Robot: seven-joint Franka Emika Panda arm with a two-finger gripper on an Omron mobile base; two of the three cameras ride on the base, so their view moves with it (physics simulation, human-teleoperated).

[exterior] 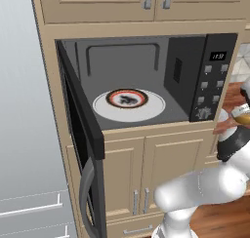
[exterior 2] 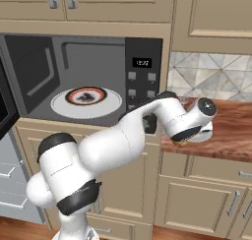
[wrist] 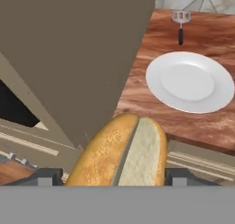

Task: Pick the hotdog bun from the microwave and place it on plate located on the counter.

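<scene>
The hotdog bun (wrist: 121, 152), golden-tan with its pale cut side showing, is clamped between the fingers of my gripper (wrist: 114, 177), which is shut on it. It hangs over the front edge of the reddish-brown counter (wrist: 137, 92), just beside the cabinet side. The pale round plate (wrist: 190, 82) lies bare on the counter, ahead and to the right of the bun. To the left stands the black microwave (exterior: 215, 81) with its door (exterior: 83, 149) swung wide open. In the right base view my hand (exterior 2: 197, 120) reaches over the counter (exterior 2: 231, 131).
Inside the microwave a white turntable disc (exterior: 146, 110) carries a small dark plate with a red-orange rim (exterior: 127, 98). A small spatula (wrist: 180, 23) lies on the counter beyond the pale plate. Tiled wall (exterior 2: 211, 79) backs the counter, and beige cabinets sit below.
</scene>
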